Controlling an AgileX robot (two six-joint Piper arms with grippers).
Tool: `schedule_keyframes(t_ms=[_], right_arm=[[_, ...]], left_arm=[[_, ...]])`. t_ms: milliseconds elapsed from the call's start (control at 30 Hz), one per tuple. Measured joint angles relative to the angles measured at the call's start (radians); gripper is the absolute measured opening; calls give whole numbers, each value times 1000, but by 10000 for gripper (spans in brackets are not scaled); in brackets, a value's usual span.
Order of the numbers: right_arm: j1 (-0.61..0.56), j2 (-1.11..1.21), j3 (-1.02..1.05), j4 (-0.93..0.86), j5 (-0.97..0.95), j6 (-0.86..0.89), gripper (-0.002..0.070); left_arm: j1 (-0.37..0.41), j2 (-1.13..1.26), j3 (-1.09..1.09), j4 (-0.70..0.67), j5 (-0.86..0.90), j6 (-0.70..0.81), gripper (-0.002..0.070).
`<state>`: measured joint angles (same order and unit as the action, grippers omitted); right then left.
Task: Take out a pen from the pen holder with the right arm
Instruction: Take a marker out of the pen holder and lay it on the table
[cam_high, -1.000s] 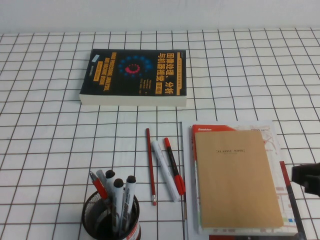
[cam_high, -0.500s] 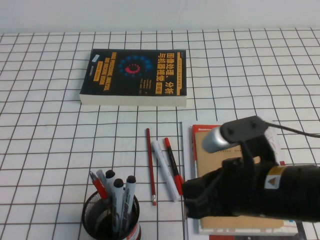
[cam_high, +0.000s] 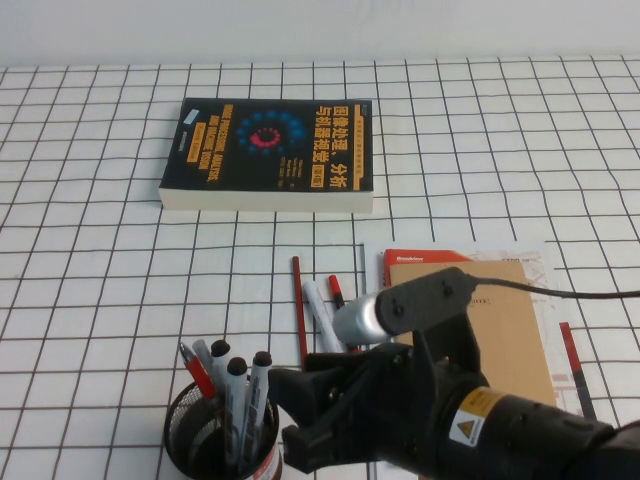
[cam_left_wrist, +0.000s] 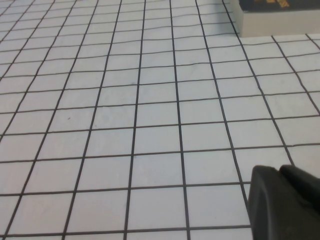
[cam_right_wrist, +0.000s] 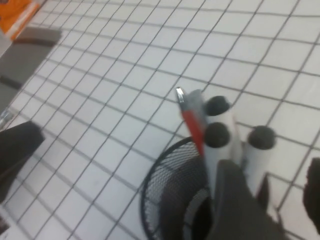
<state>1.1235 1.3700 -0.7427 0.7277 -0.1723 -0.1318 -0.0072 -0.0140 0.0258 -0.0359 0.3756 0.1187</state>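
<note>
right claw (cam_high: 283, 410): jaws apart, beside pen holder (cam_high: 188, 432) | left claw (cam_left_wrist: 283, 204): over tablecloth (cam_left_wrist: 150, 100)

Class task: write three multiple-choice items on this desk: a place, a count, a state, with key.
1. The pen holder stands: A) at the near edge, left of the right hand B) by the far wall C) at the right corner
2. Count the black caps in it: A) one B) three C) six
3. The right hand is: A) shut on a pen B) open, empty C) shut, empty
Key: 1A, the high view shows it there; 2B, three caps show; 3B, jaws apart, nothing between. The left hand hangs over grid cloth.
</note>
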Motion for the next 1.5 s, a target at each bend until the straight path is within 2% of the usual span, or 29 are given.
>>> schedule_keyframes(t_ms=[67, 167, 500, 733, 1500], right_arm=[[23, 2, 41, 14, -89, 0, 296], [55, 2, 106, 26, -208, 0, 327], [155, 70, 145, 34, -406, 1, 339], [165, 125, 147, 34, -487, 44, 339], [165, 261, 52, 30, -499, 55, 338]], left_arm=[[0, 0, 0, 0, 0, 0, -4], [0, 0, 0, 0, 0, 0, -4], [0, 0, 0, 0, 0, 0, -4], [0, 0, 0, 0, 0, 0, -4], [0, 0, 0, 0, 0, 0, -4]])
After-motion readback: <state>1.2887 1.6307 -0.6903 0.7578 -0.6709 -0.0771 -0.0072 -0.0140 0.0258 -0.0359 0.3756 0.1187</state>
